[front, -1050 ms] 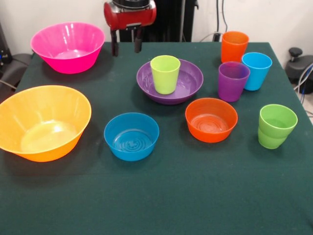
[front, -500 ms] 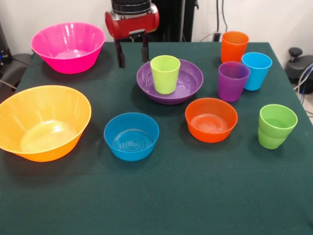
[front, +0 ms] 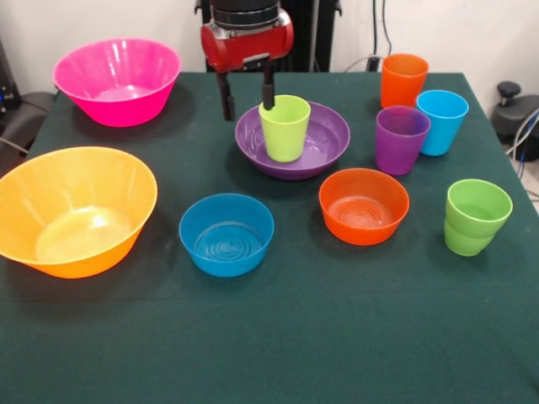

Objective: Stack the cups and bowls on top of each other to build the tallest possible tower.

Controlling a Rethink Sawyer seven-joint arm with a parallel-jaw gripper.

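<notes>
1. the gripper hangs open just behind the purple bowl.
2. a lime-yellow cup stands upright in that bowl.
3. the small blue bowl and small orange bowl sit apart on the green table.

Red-and-black robot gripper now further right than a second ago, spread fingers hanging at far-left rim of wide shallow purple plastic bowl, right one just behind lime-yellow plastic cup. Away from big pink plastic bowl.
</notes>
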